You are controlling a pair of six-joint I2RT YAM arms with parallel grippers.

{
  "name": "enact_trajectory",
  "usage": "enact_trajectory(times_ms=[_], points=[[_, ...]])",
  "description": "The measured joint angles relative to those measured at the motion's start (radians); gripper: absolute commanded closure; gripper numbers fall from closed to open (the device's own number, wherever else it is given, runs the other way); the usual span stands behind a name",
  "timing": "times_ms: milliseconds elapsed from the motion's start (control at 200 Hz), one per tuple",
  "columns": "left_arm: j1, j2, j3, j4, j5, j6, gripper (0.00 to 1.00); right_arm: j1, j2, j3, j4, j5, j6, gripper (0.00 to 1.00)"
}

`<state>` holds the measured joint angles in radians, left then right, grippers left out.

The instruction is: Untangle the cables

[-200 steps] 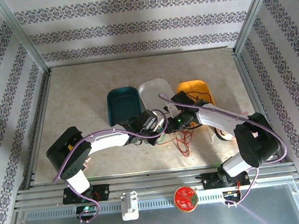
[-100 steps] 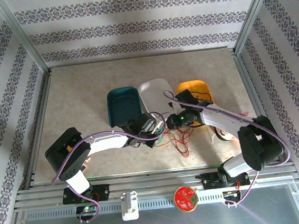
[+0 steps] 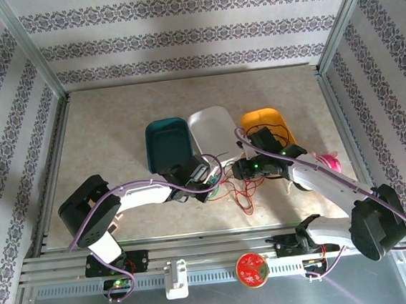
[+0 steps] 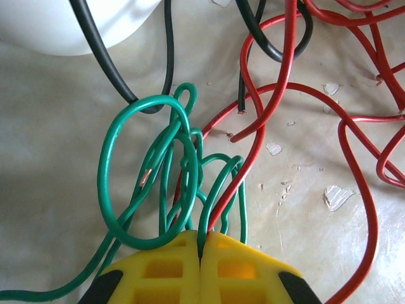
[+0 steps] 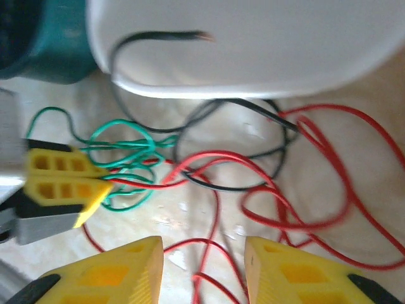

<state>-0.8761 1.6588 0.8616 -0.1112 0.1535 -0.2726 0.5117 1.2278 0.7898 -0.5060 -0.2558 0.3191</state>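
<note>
Cables (image 3: 246, 194): a loose tangle on the table (image 3: 114, 124), between the tips of the two grippers and just short of the white bin (image 3: 211, 122).

Left gripper (image 4: 201, 239): closed, pinching the green wire (image 4: 104, 168) right at its fingertips.

Green: thin and glossy, bunched in several overlapping oval loops. The long axis runs straight out ahead of the left fingertips, with the biggest loop a little to their left. One tail trails back past the left finger and is cut off by the frame edge. One strand shows a nick of bare copper.

Red wire (image 4: 290, 31): long open curves fanning ahead and right of the left fingers, with one strand passing through the green bunch.

Black wire (image 4: 95, 44): heads ahead-left, crosses the top of the big green loop and climbs over the bin's rim. A cut end lies just ahead of the green.

Right gripper (image 5: 202, 253): open, jaws apart above a red loop and gripping nothing. The knot lies ahead and to its left. The right wrist view is soft, so the crossings there are unclear.
</note>
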Motion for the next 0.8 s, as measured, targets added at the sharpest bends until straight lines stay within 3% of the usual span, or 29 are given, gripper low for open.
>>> enact_trajectory(times_ms=[515, 800], points=[[0.000, 0.000, -0.003, -0.006, -0.014, -0.025, 1.00, 0.072, 0.321, 0.189, 0.008, 0.014, -0.073, 0.62], [0.000, 0.001, -0.003, -0.003, -0.008, -0.022, 1.00, 0.084, 0.352, 0.187, 0.005, 0.033, -0.084, 0.62]])
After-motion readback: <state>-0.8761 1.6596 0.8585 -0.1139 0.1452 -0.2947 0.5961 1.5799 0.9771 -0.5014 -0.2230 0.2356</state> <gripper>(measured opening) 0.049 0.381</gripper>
